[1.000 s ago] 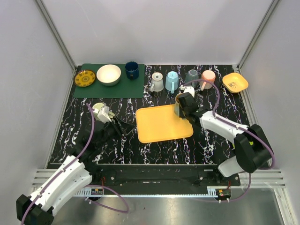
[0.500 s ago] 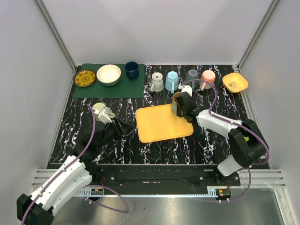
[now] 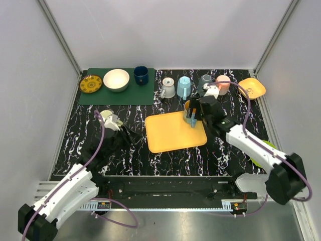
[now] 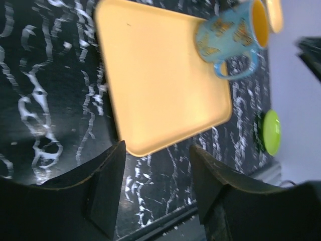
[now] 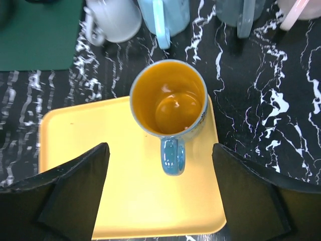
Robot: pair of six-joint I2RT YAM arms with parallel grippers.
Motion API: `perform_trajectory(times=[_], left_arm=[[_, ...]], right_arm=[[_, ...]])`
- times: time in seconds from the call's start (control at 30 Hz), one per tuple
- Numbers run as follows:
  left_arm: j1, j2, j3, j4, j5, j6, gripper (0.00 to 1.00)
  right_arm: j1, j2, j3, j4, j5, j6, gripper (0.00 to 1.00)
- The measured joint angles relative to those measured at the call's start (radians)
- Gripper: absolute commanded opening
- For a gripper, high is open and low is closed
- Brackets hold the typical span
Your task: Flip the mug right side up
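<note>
No text, brand, number or sign is legible anywhere; the orange markings on the blue mug and the yellow plate at the worktop's ten o'clock show only pattern.

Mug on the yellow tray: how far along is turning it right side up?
Done: the blue mug stands mouth up on the far corner of the yellow tray. In hand: nothing; the right gripper hangs open over it, fingers clear of it, and the left gripper is open, empty. Left: probably only pulling the right arm away.
</note>
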Motion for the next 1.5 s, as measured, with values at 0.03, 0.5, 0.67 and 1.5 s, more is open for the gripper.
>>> perform_trajectory(times=[0.03,0.5,0.67,1.5], left_arm=[[0.000,0.010,0.017,-0.028,-0.034,0.003,0.62],[0.048,0.594,0.506,-0.451,-0.654,-0.203,0.57],[0.103,0.855,0.648,-0.587,-0.730,-0.358,0.58],[0.223,1.010,0.653,-0.571,-0.709,-0.393,0.56]], right_arm=[[0.000,-0.033,0.003,-0.012,-0.006,0.003,0.89],[0.002,-0.372,0.029,-0.136,-0.157,0.078,0.89],[0.002,-0.404,0.017,-0.146,-0.204,0.098,0.90],[0.003,-0.499,-0.025,-0.152,-0.286,0.135,0.89]])
